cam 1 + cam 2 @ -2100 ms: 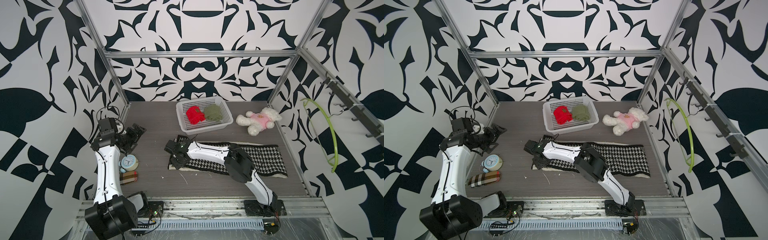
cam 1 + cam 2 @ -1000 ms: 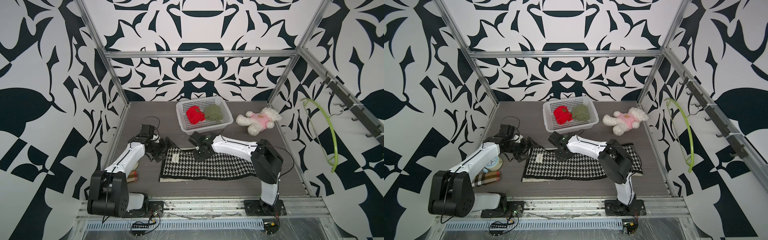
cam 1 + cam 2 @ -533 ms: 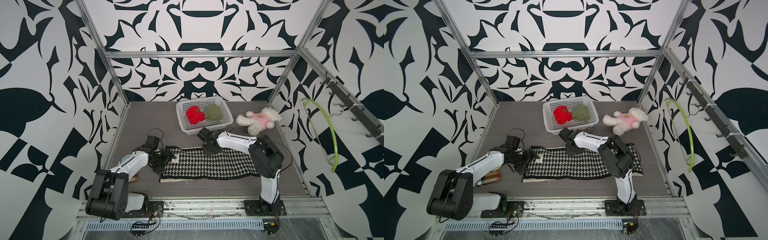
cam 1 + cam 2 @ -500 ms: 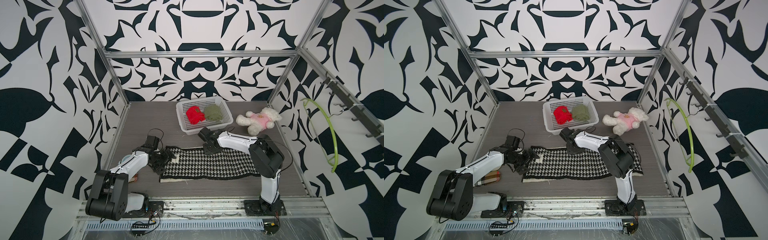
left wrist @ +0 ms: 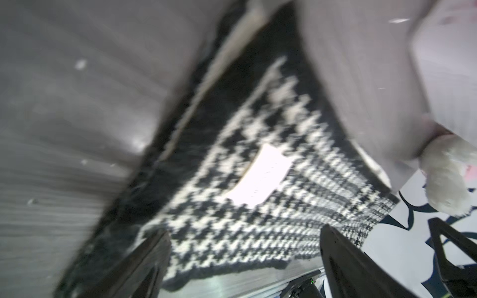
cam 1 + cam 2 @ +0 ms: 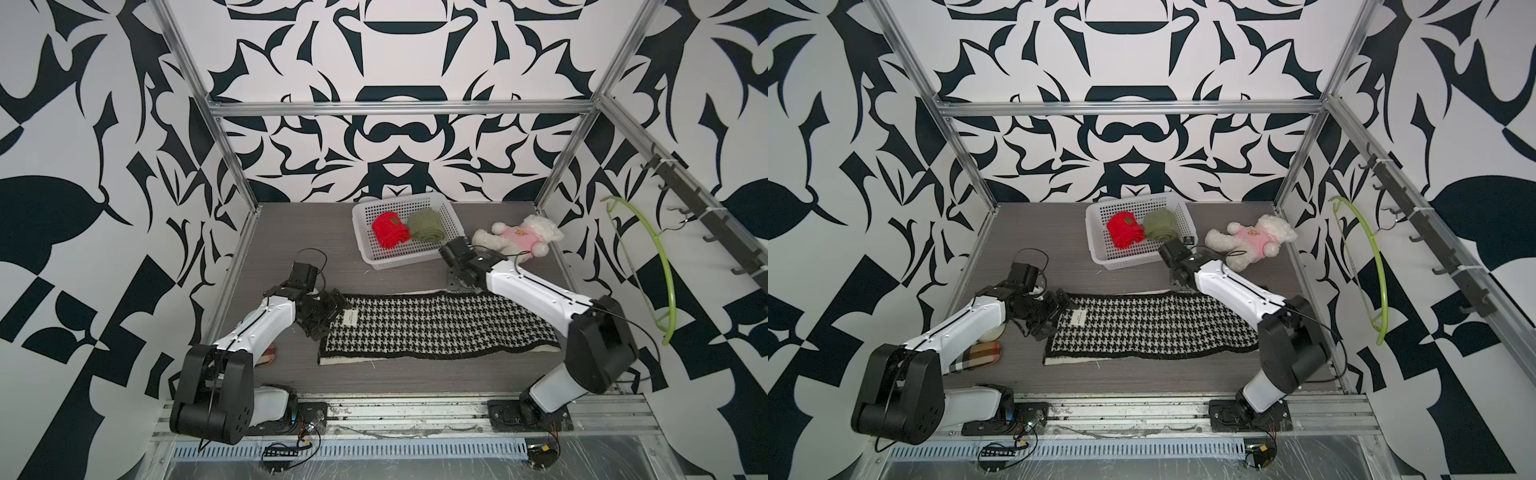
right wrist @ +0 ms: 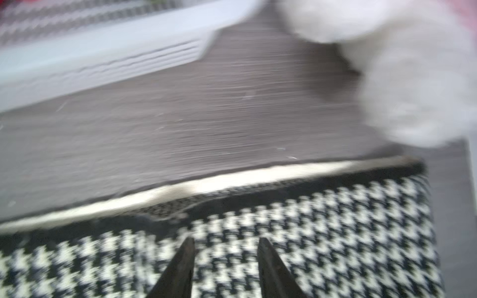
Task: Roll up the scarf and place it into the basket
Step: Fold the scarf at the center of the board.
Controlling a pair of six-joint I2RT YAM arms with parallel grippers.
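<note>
The black-and-white houndstooth scarf (image 6: 436, 328) (image 6: 1150, 328) lies flat and unrolled across the table, a white label (image 6: 350, 318) near its left end. My left gripper (image 6: 328, 316) (image 6: 1050, 318) stands wide open at that end, and the left wrist view (image 5: 242, 229) shows the scarf (image 5: 296, 214) between its spread fingers. My right gripper (image 6: 457, 282) (image 6: 1177, 282) is at the scarf's far edge. In the right wrist view its jaws (image 7: 225, 241) are apart over the cloth (image 7: 335, 232), holding nothing. The white basket (image 6: 409, 261) (image 6: 1129, 262) behind holds a red and a green roll.
A white plush bear in pink (image 6: 519, 243) (image 6: 1254, 241) lies right of the basket, close to my right gripper. A plaid pouch (image 6: 976, 357) sits under my left arm. A green hanger (image 6: 648, 266) hangs on the right wall.
My right gripper has slid to the right along the scarf's far edge and opened. The scarf's right end now lies slightly further left. The left gripper has stayed open and moved down to the left end.
</note>
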